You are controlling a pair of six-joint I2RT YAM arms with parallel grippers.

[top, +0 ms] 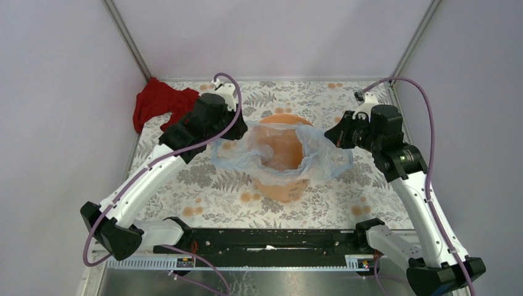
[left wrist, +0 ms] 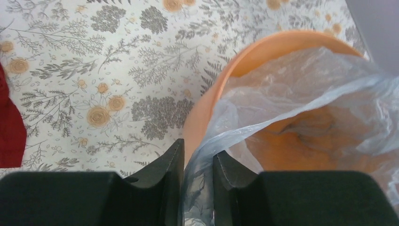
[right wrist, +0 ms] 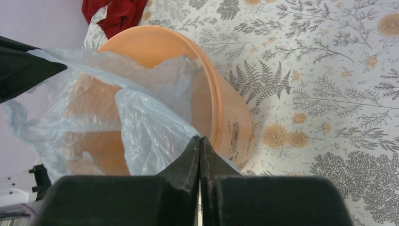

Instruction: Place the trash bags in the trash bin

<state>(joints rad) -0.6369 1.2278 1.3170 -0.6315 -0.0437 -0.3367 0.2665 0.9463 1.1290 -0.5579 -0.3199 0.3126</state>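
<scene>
The trash bag (top: 321,161) hangs open in the trash bin (top: 280,189), its belly sunk into the bucket while its mouth flares out over the rim on both sides. By the look of it, the bag is largely in but not yet seated. The left gripper (left wrist: 197,155) pinches a fold of film just outside the rim, fingers narrowly apart with plastic between them. The right gripper (right wrist: 199,141) has its fingers pressed together on the bag's edge at the opposite side. What seems left is to settle the loose film at the rim and let go. The red cloth (top: 157,105) lies well apart, at the far-left corner of the table (top: 203,179)
</scene>
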